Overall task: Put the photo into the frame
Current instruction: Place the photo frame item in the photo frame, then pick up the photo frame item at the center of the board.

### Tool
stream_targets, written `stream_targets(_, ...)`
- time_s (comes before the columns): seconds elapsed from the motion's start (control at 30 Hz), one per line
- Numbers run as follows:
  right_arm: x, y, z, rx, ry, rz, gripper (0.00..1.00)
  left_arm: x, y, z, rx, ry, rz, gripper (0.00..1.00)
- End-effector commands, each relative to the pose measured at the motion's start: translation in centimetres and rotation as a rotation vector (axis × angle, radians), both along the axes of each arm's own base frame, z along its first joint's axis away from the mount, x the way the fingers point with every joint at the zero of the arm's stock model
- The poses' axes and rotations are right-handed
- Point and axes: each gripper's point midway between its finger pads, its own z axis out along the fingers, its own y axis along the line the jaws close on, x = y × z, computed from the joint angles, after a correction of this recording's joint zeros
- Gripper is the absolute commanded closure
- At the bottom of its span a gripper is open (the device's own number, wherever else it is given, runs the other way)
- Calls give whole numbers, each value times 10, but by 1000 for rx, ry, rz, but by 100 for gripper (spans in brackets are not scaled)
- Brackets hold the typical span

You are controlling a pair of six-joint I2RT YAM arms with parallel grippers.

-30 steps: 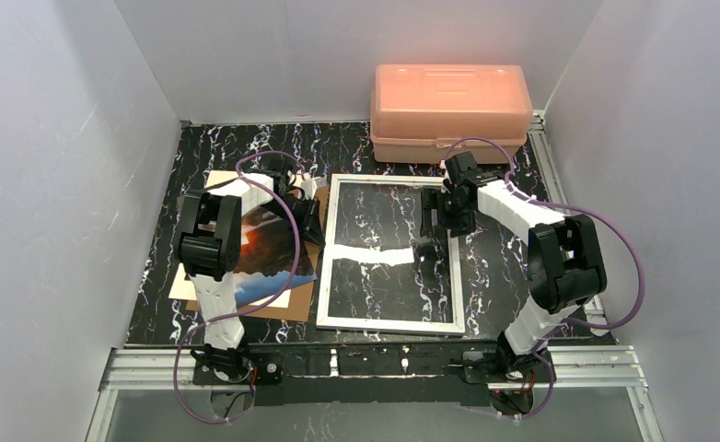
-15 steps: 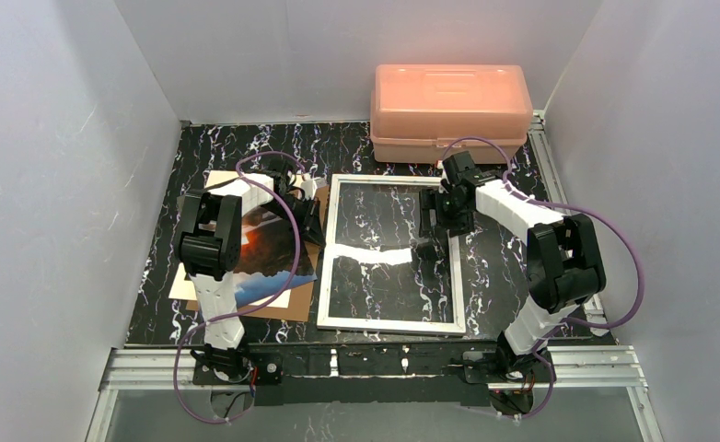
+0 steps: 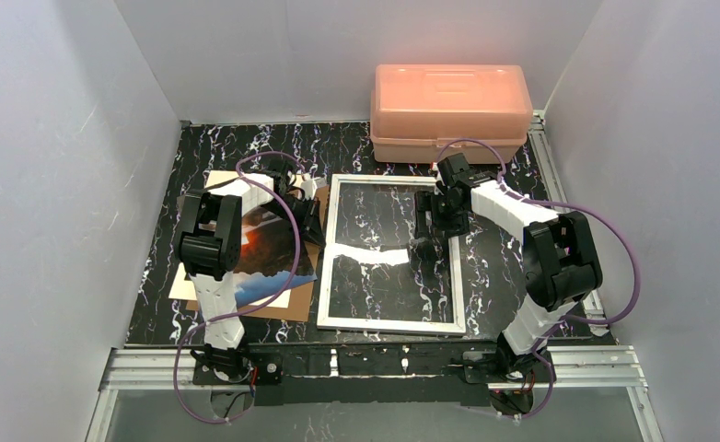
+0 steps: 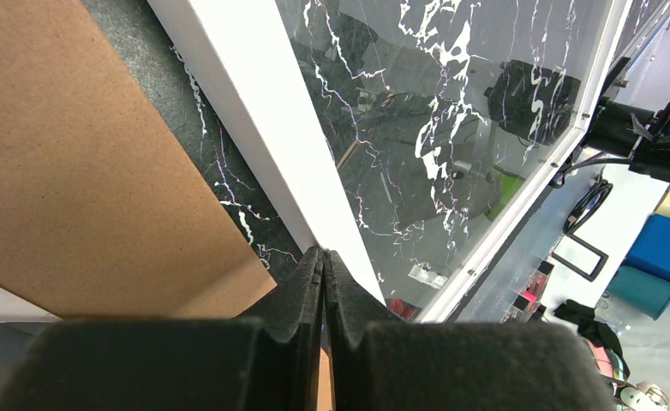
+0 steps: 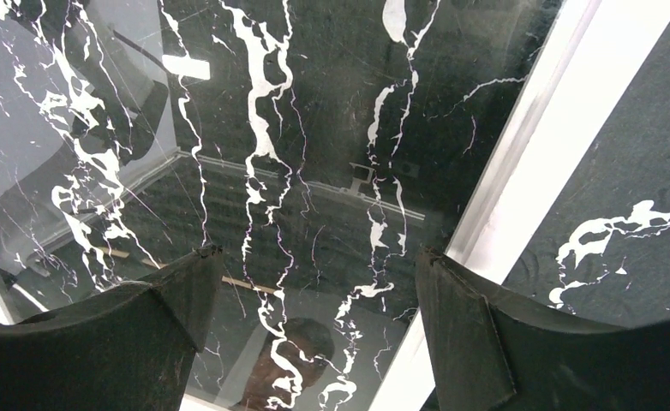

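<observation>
The white frame (image 3: pixel 327 250) lies flat in the middle of the table, and its clear pane shows the marble underneath. The photo (image 3: pixel 266 247) lies left of it, askew on a brown backing board (image 3: pixel 211 184). My left gripper (image 3: pixel 312 217) is over the photo's far right corner. Its shut tips (image 4: pixel 323 259) sit against the frame's white left rail (image 4: pixel 254 128), beside the board (image 4: pixel 74 154). A thin orange-brown sliver shows in the gap. My right gripper (image 3: pixel 428 224) stands open over the pane (image 5: pixel 314 257), just inside the frame's right rail (image 5: pixel 571 111), with nothing between its fingers.
A pink plastic box (image 3: pixel 450 110) stands at the back, just behind the frame's far right corner. Grey walls close in the table on the left, right and back. Each arm trails a purple cable (image 3: pixel 287 198).
The right arm has shifted very slightly left, carrying its open gripper a little further over the pane. The left arm, photo and frame have not moved.
</observation>
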Motion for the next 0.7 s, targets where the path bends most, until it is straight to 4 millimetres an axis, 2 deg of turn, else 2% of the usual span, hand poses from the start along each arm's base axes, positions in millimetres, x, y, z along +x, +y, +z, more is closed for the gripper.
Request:
stream_targets(0.0,4,4,-2,13,-12,-10,10,-6,-6,-1,-17,25,-16,99)
stream_targets(0.3,0,-5,-8,-23,-21,-34,10,-2,-8,7,-29,9,-13,99)
stream_targets(0.5,-2,-3,19,-35,-104,-32,11,1,-9,14,-38,8,-7,99)
stream_targets(0.67,-17,2,29,-25,-118,-26,12,4,-7,23,-49,9,4,99)
